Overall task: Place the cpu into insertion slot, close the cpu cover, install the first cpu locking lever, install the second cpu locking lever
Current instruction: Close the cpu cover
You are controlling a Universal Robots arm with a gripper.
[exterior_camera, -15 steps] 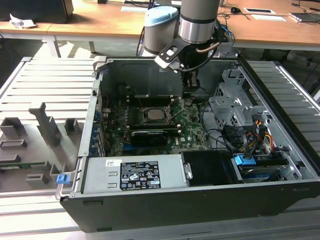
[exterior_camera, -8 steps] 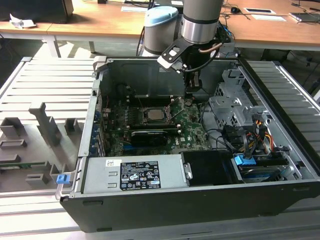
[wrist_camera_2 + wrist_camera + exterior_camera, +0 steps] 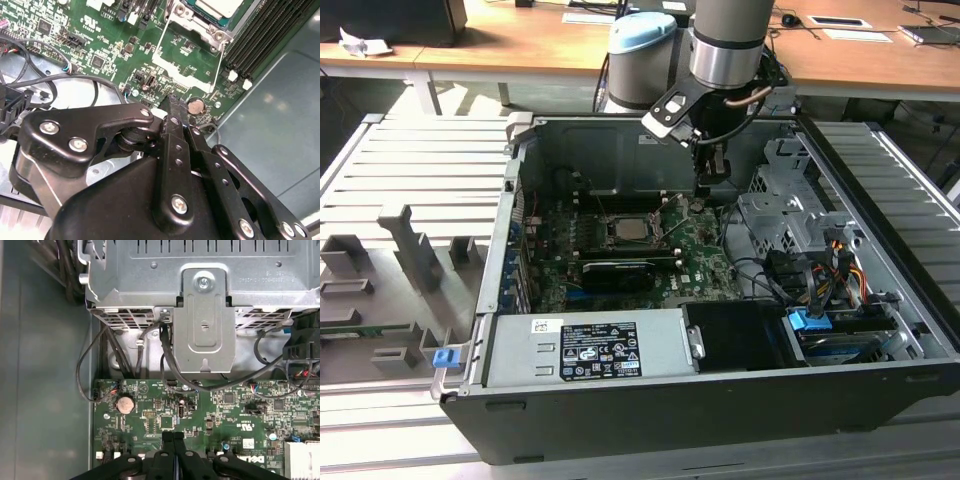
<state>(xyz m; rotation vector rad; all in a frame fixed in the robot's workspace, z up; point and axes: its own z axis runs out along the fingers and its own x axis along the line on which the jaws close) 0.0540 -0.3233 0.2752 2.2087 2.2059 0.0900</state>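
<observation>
Gripper [image 3: 711, 183] hangs above the motherboard [image 3: 705, 262] near the coin cell [image 3: 125, 403], fingers [image 3: 166, 441] pressed together, empty, the cpu [image 3: 631, 229] seated in its socket [image 3: 631, 243] to the exterior view's left.

Nothing legible: white sticker [image 3: 585, 350] on the power supply [image 3: 668, 345] — print too small.

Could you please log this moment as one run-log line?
black-fingered gripper: shut, empty, over green motherboard near round silver coin cell | pale silvery square cpu: seated on motherboard | silvery-grey cpu cover: appears raised
</observation>
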